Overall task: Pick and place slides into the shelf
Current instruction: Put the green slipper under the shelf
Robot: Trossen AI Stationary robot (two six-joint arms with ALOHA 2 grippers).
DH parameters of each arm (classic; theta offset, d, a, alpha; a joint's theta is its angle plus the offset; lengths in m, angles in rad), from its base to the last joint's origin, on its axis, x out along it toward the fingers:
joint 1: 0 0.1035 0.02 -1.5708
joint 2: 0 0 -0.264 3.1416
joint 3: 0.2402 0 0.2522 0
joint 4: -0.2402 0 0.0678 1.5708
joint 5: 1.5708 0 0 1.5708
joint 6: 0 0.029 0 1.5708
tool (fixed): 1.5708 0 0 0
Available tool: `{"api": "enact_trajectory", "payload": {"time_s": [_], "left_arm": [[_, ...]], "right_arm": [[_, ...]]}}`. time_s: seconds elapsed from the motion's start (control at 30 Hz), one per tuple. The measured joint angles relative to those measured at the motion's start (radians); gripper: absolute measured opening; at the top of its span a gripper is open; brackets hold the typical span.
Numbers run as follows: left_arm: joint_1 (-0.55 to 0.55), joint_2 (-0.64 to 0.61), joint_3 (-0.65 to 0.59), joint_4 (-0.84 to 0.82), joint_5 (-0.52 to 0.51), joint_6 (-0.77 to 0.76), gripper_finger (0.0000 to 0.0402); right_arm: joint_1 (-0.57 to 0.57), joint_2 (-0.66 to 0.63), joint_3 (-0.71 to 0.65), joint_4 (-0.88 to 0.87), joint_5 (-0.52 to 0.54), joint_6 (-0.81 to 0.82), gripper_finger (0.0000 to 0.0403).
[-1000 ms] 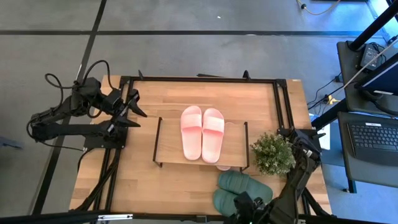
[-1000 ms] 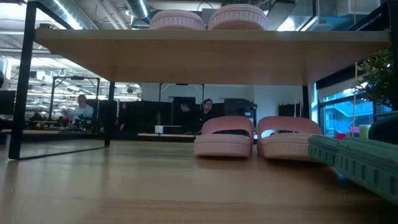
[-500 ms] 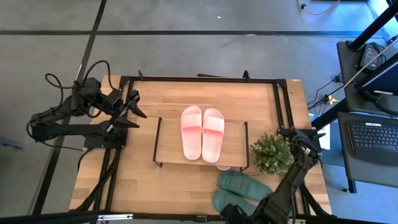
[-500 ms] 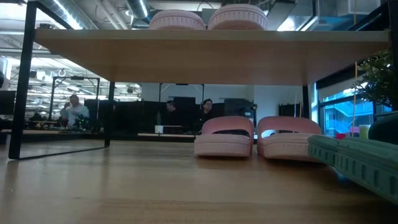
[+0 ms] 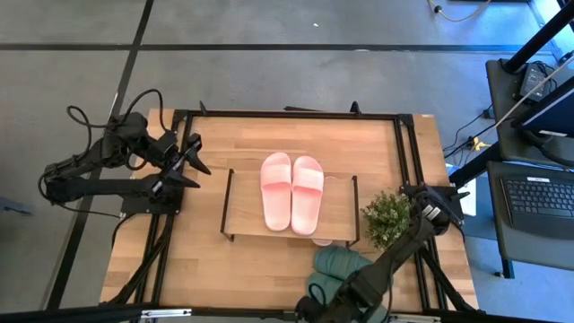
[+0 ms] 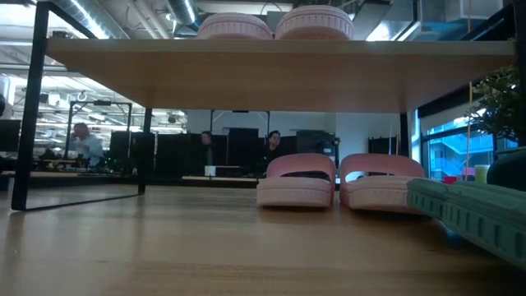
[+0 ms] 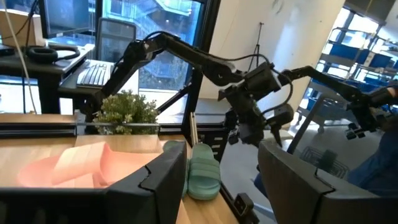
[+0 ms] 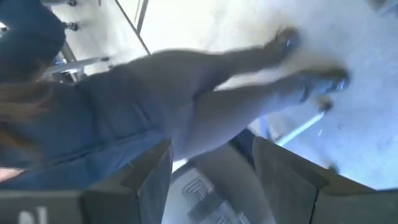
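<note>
Right gripper (image 5: 316, 312) sits at the table's near edge beside the dark green rubber slides (image 5: 345, 269); jaws look parted with nothing between them, though the wrist view is blurry. The green pair lies on the wooden table (image 5: 260, 260), just in front of the small potted plant (image 5: 392, 222). One light pink slide pair (image 5: 291, 190) rests on the low shelf's wooden top board (image 5: 244, 206), another pink pair (image 6: 341, 182) underneath. Left gripper (image 5: 195, 153) hovers at the far left, jaws half open, empty.
</note>
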Motion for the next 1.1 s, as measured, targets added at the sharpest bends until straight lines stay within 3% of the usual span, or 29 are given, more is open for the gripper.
{"api": "enact_trajectory", "payload": {"time_s": [0.2,0.43,0.73,0.93,1.1], "left_arm": [[0.000,0.000,0.000,0.001,-0.001,0.000,0.0190],[0.000,0.000,0.000,0.002,-0.014,0.000,0.0190],[0.000,0.000,0.000,-0.006,-0.036,0.000,0.0190],[0.000,0.000,0.000,-0.005,-0.036,0.005,0.0190],[0.000,0.000,0.000,-0.005,-0.057,0.006,0.0190]], "right_arm": [[0.003,-0.092,-0.137,0.037,0.061,-0.009,0.0222],[0.028,-0.297,-0.367,0.051,0.224,0.013,0.0222],[0.079,-0.480,-0.658,0.061,0.231,0.317,0.0222],[0.131,-0.529,-0.761,0.019,0.401,0.404,0.0222],[0.132,-0.532,-0.811,-0.096,0.429,0.494,0.0222]]}}
